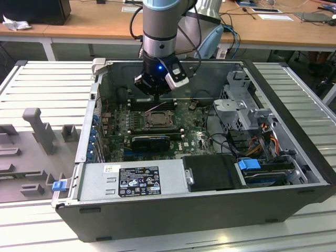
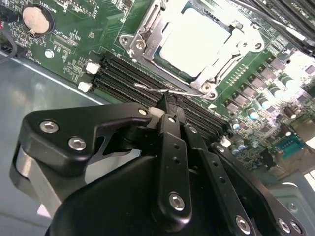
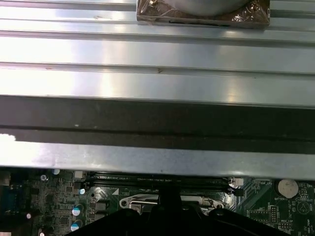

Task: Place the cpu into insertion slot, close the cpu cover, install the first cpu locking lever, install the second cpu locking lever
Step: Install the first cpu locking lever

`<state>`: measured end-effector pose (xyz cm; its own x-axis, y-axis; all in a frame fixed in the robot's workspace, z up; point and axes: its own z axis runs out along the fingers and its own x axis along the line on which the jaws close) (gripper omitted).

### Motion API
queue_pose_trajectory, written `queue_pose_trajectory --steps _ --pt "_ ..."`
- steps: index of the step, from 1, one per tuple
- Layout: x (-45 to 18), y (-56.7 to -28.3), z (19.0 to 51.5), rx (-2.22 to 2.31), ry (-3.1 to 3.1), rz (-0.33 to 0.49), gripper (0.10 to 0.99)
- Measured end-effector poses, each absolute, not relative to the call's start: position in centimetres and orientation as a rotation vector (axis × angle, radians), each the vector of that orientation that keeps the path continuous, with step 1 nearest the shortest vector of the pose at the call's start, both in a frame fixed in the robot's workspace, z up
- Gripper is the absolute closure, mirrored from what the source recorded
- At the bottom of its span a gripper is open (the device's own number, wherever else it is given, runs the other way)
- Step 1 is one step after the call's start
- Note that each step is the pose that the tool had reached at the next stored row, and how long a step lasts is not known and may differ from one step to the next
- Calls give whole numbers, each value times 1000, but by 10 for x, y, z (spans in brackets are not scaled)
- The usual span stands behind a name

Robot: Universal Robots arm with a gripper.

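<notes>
In the second wrist view the pale silvery cpu [image 2: 194, 39] lies flat in the insertion slot [image 2: 170, 73] on the green motherboard. The silvery cpu cover [image 2: 147, 27] lies down around it, framing the chip. A thin wire locking lever [image 2: 150, 89] runs along the near side of the socket. My gripper [image 2: 167, 101] is shut, with its black fingertips right at this lever; I cannot tell whether they pinch it. In the exterior view the gripper [image 1: 155, 94] hangs just behind the socket [image 1: 157, 119] inside the open computer case.
Black memory slots [image 2: 123, 73] run beside the socket under my fingers. A coin battery [image 2: 35, 17] sits on the board. A long black ribbed bar [image 1: 149, 142], the power supply [image 1: 134, 181], a drive cage [image 1: 247, 100] and the case wall [image 3: 157, 118] surround the board.
</notes>
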<state>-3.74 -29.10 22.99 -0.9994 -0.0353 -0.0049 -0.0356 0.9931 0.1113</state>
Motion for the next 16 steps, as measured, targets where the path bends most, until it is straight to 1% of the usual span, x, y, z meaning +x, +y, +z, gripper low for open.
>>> queue_pose_trajectory --steps 16 --pt "-30 -289 223 -62 3134 173 980"
